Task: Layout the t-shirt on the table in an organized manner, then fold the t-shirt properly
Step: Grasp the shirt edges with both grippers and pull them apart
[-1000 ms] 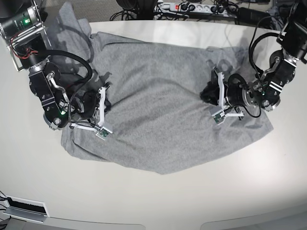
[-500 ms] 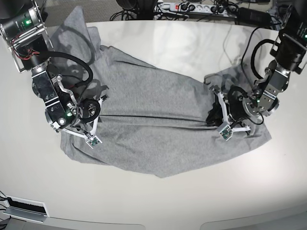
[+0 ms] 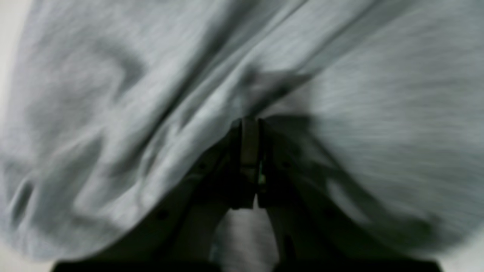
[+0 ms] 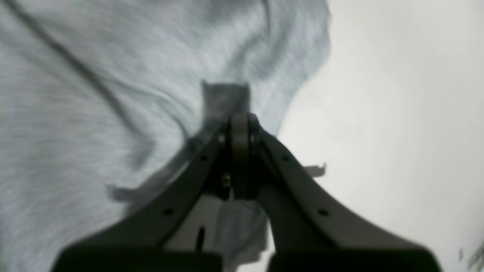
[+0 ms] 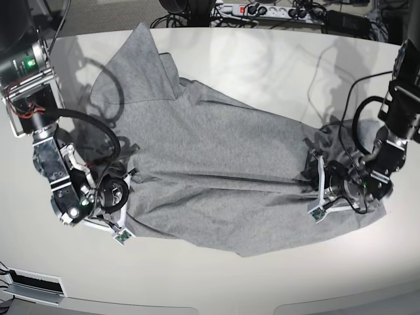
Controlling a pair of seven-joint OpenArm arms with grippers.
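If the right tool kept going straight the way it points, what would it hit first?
More of the shirt: the right tool is shut but empty above it, and grey cloth lies just ahead, though depth is unclear.

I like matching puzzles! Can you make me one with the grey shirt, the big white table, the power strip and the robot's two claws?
Things:
1. heather-grey cotton t-shirt
2. glossy off-white table
3. white power strip
4. left gripper
5. right gripper

States or places:
a. beyond the table's far edge
b. shut on the shirt, base view's right
c. held by one gripper
d. shut but empty above the shirt, base view's left
e. lies under the shirt

Pairs: 1-c, 2-e, 3-a, 4-b, 5-d
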